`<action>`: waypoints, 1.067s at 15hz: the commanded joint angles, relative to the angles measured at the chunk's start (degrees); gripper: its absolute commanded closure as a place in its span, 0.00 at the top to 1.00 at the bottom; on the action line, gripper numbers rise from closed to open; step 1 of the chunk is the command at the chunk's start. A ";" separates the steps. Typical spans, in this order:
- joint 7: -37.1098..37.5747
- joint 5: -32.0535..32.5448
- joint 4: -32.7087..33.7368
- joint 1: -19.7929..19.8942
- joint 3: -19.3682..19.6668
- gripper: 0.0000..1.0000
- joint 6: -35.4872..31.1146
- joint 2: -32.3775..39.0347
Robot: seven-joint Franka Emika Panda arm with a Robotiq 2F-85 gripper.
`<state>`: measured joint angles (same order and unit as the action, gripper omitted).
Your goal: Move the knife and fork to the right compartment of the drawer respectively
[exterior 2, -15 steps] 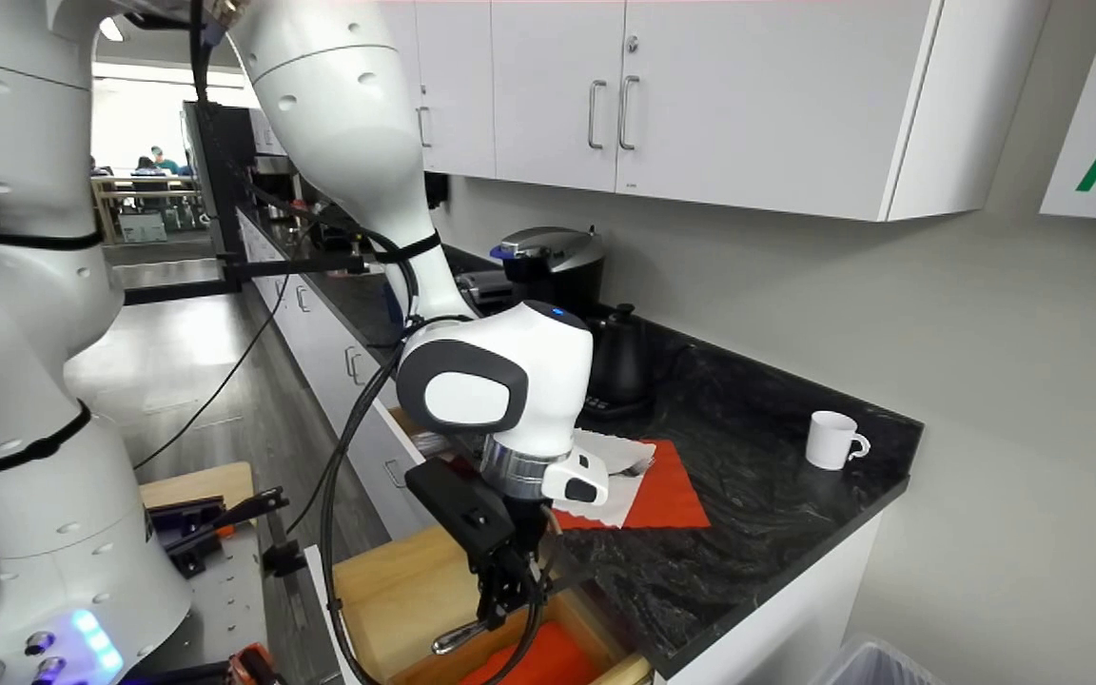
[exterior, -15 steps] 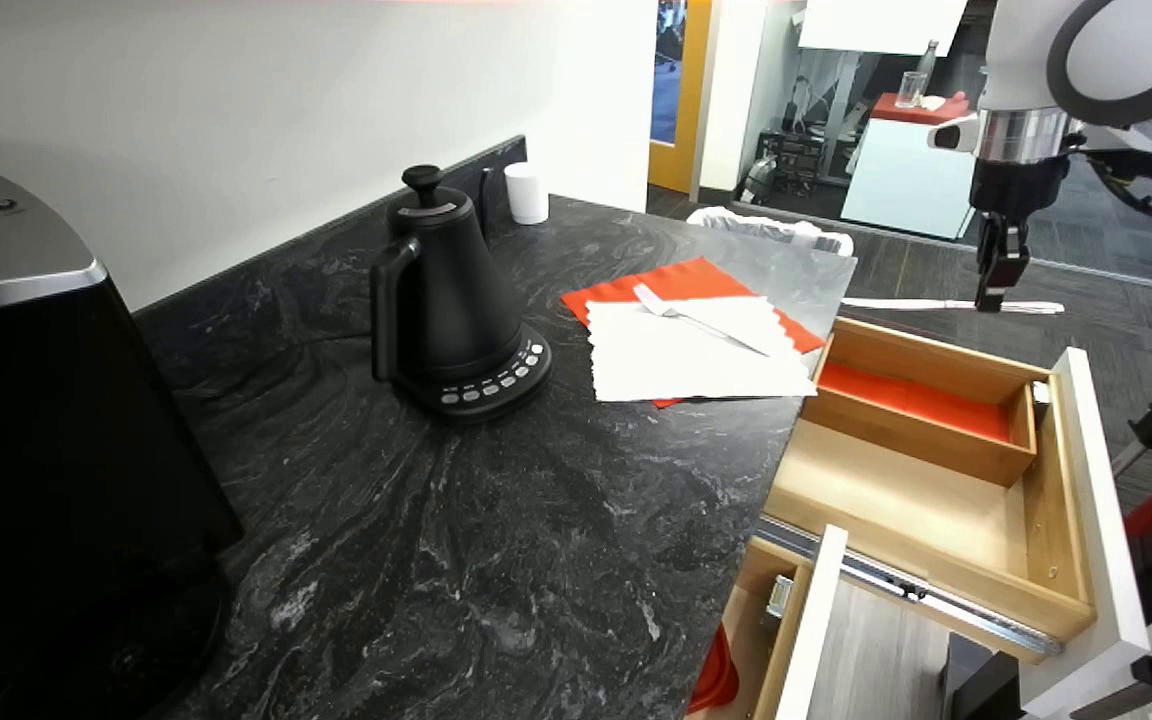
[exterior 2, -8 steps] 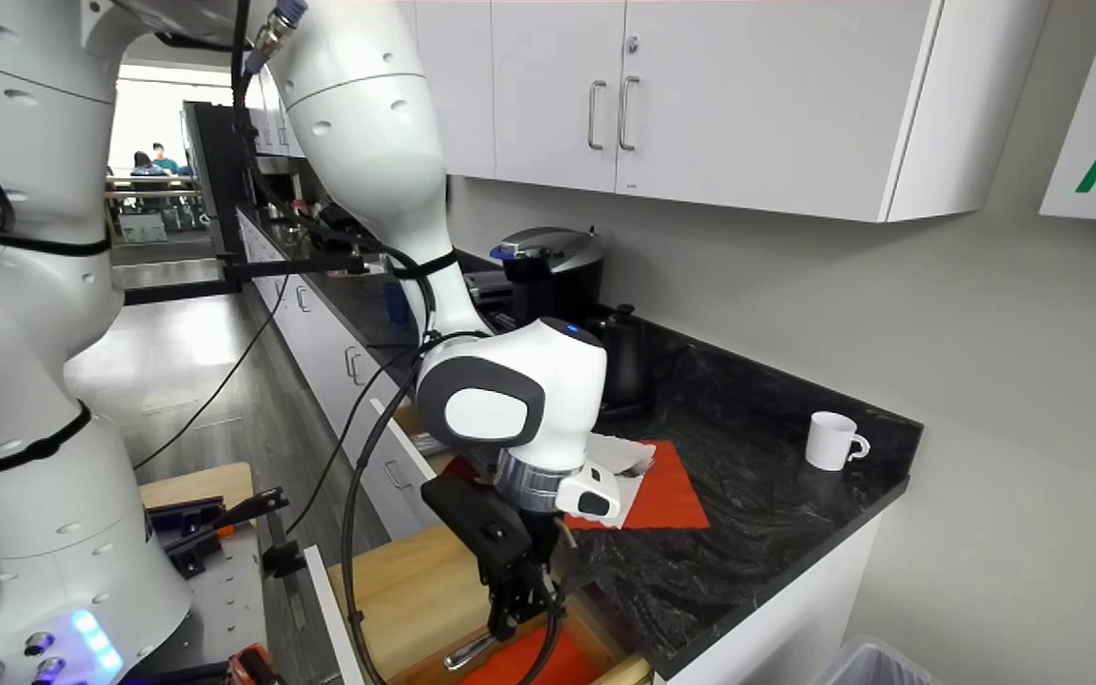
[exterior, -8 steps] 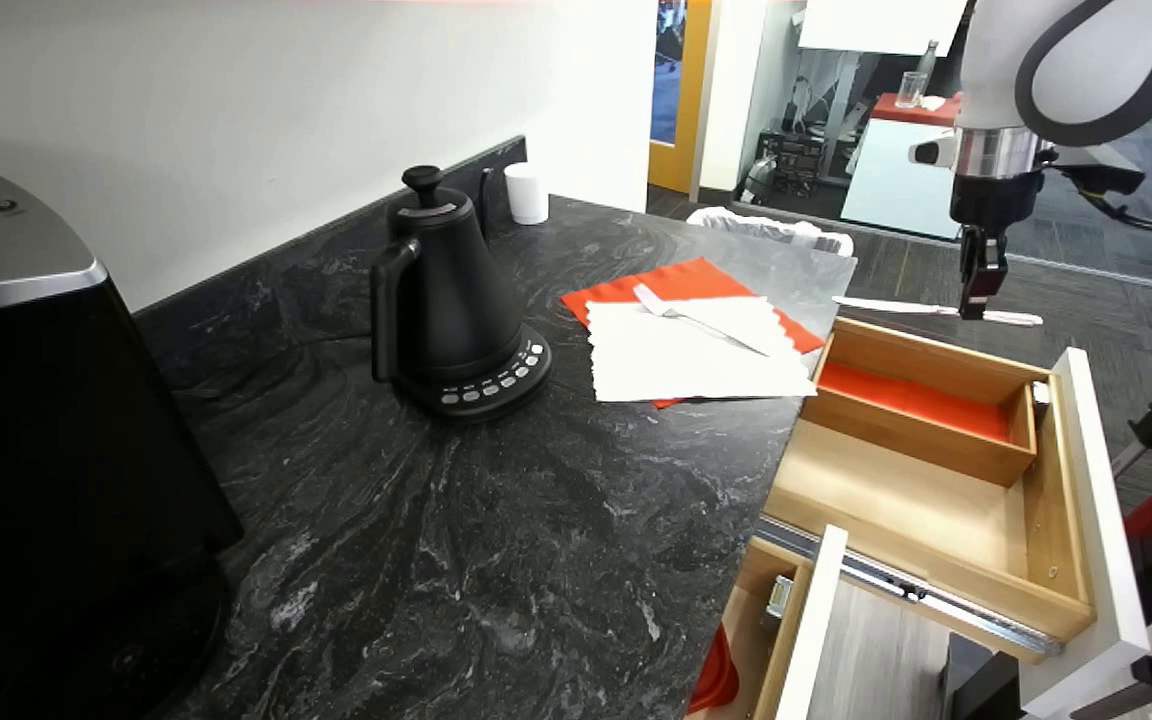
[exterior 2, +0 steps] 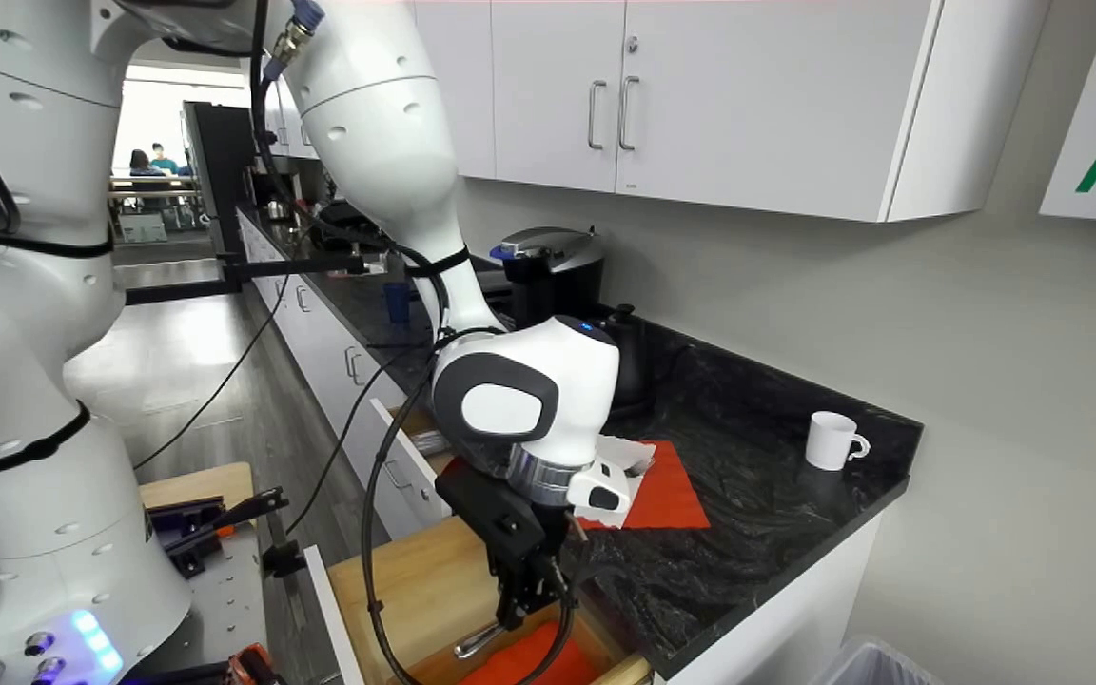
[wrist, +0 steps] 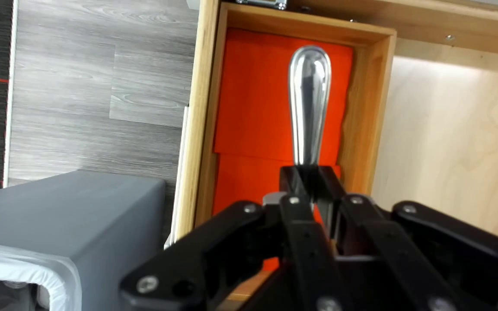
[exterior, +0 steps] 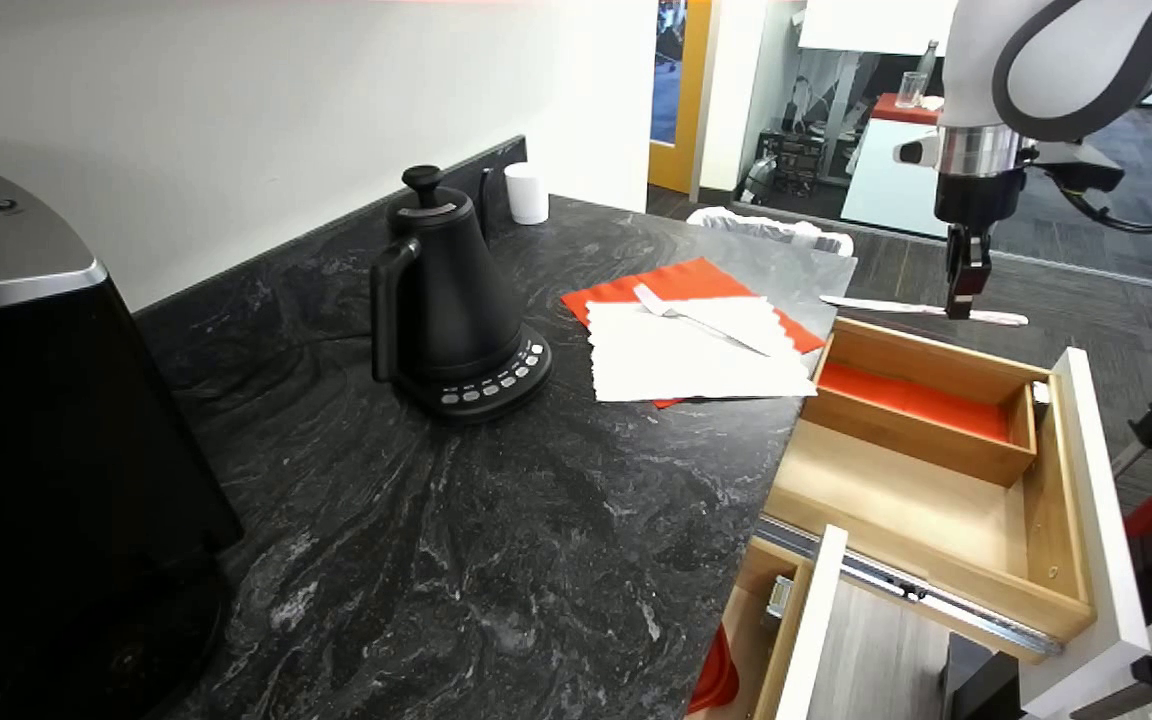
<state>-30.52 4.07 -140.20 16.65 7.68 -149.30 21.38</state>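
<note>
Knife (wrist: pixel 310 99), pinched tight in the jaws, hangs over the red-orange compartment (wrist: pixel 257 95), past the edge of the table (exterior: pixel 536 560) on which the fork (exterior: pixel 706 324) lies.

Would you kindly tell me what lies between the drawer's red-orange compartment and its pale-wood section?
A wooden wall stands between the red-orange compartment and the pale-wood section, as the wrist view shows.
</note>
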 commanded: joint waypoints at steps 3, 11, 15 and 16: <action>-0.71 0.23 -3.01 1.56 -0.21 0.06 -0.48 -3.41; -0.47 1.11 -9.58 0.89 0.93 0.06 -1.27 -9.32; 0.07 1.68 -10.63 0.64 1.97 0.06 -0.85 -9.40; 0.41 1.92 -10.62 0.51 2.24 0.06 -0.81 -9.12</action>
<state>-30.52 4.68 -148.62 16.73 9.11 -149.93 14.43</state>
